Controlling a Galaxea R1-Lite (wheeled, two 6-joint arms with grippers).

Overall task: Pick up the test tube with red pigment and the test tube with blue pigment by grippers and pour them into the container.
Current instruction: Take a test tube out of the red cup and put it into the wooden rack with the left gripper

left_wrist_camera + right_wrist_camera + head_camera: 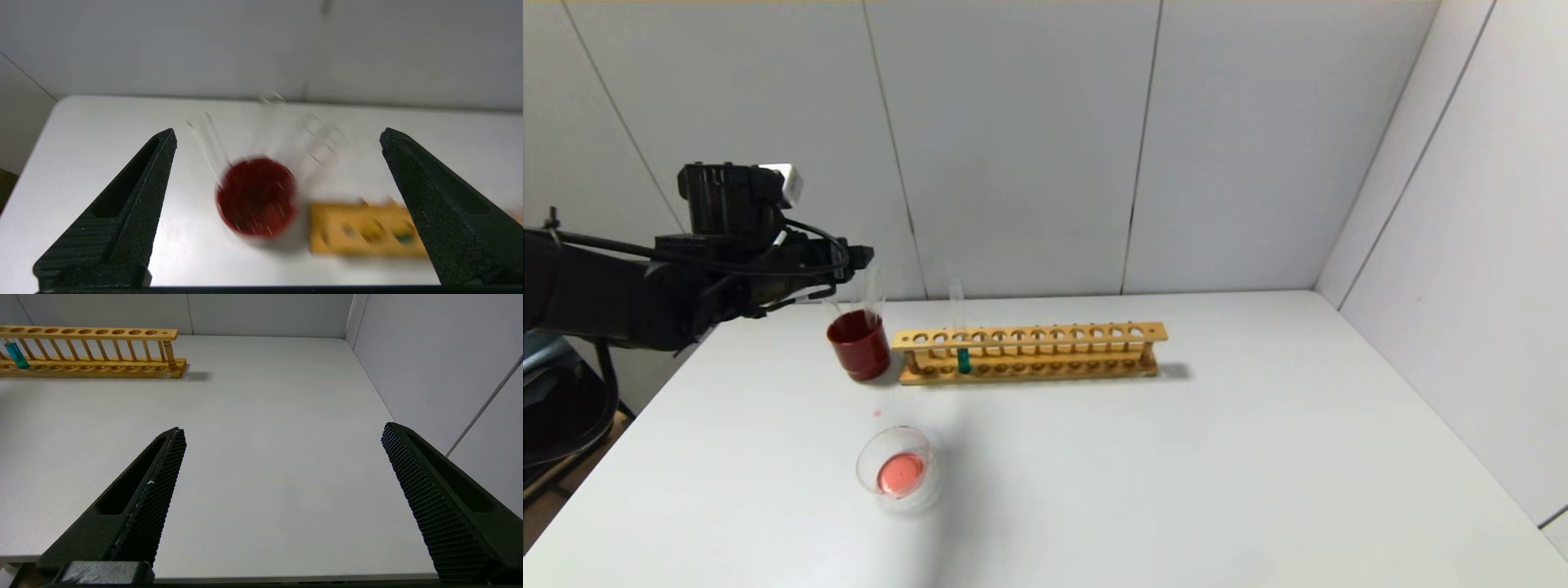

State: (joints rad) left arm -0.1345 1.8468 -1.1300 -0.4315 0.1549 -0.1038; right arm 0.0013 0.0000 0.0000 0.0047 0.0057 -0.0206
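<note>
Low in the frame sits the dish point(894, 470), already pink. Blue tube point(963, 357) is thin, slippery glass; grab it high. Left tool point(278, 139) wide open, empty.

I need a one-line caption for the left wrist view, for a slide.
Open left claw above the dark red cup holding clear tubes, wooden rack beside it.
</note>
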